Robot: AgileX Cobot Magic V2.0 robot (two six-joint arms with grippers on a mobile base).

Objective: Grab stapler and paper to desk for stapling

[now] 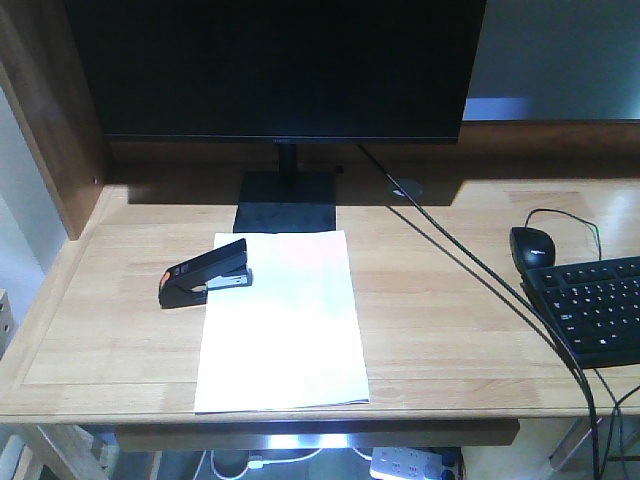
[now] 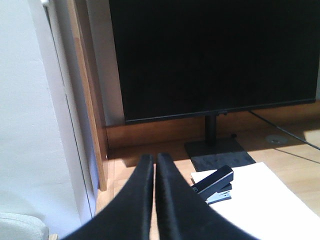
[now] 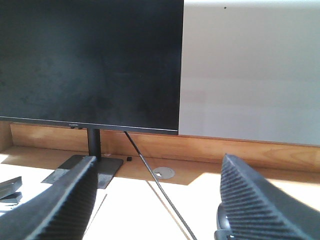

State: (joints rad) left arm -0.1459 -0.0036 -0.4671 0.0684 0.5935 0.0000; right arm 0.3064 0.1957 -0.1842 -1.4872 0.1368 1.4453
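The paper [image 1: 283, 322], a thin white stack, is lying flat on the worktop [image 1: 450, 330] in front of the monitor stand [image 1: 287, 201], its long side running toward the front edge. The stapler [image 1: 205, 274] is sitting at the stack's upper-left corner, its nose overlapping the sheet edge and its rear resting on bare wood; the orange-red tab is showing at the rear end.

Left tool [image 2: 154, 165]: fingers are pressing together with only a hairline gap, holding nothing, held out in front of the desk, well away from the stapler [image 2: 215, 183].

Right tool [image 3: 155, 200]: fingers are standing wide apart, nothing between them, pointing toward the monitor [image 3: 90, 65] and the cable [image 3: 160, 190].

A black mouse [image 1: 532, 245] and keyboard [image 1: 592, 308] are occupying the worktop's right end, well apart from the paper.
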